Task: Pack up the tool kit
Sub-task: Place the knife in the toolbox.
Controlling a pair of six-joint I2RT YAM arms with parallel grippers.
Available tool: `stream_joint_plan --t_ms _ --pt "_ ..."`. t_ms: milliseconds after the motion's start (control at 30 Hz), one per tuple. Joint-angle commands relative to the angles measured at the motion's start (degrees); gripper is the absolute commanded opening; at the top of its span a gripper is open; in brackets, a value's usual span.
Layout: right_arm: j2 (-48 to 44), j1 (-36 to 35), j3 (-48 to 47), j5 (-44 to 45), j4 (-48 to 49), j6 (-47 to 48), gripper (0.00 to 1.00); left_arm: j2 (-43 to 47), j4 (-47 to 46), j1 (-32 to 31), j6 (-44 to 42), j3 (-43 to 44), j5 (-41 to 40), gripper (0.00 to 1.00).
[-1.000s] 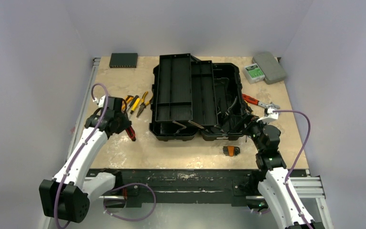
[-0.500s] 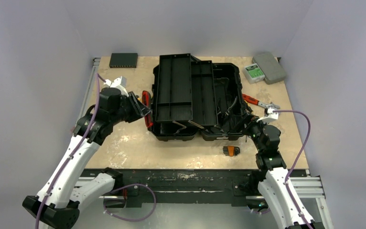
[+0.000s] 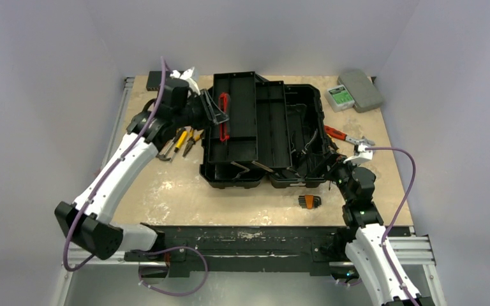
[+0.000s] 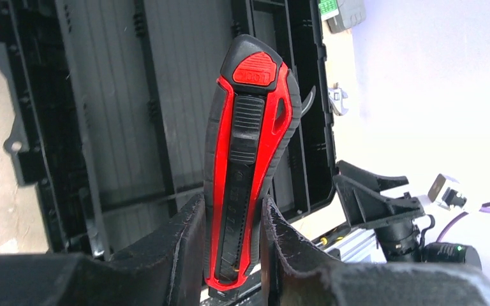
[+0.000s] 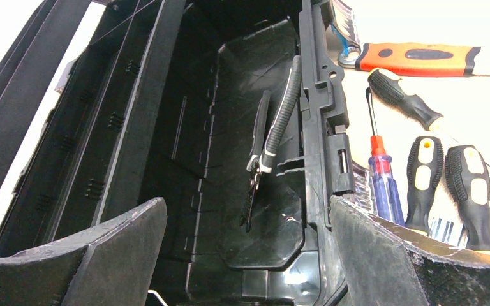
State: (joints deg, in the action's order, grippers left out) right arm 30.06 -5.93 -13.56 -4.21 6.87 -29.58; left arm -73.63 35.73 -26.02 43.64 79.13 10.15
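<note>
left wrist view: red knife (image 4: 245,159), likely light and stiff, is clamped at its base by left gripper (image 4: 231,213), while right gripper (image 5: 245,207) is spread empty.

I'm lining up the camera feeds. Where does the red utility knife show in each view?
Top external: the knife is left of centre, over the left half of the toolbox, gripped by the left gripper.
Left wrist: the knife stands upright in the centre, between the fingers.
Right wrist: not in view.
Shared landmark: the black toolbox, seen in all three.
</note>
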Motion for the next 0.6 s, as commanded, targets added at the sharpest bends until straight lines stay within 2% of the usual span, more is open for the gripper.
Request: stream_joint_plan --t_ms 0,267,567 --pt "0.57 0.14 -0.68 -0.23 0.73 -0.38 0.99 -5.48 -3.32 -0.41 -1.97 7.87 3.17 0.00" --pt "0.91 0.19 -0.50 -0.23 1.13 -0.60 0.99 -12.61 -3.28 -2.83 -1.08 14.55 4.77 0.00" --pt "1.04 0.14 -0.59 0.07 0.92 -0.64 0.99 -18.17 -5.77 -11.46 2.80 20.63 -0.51 0.00"
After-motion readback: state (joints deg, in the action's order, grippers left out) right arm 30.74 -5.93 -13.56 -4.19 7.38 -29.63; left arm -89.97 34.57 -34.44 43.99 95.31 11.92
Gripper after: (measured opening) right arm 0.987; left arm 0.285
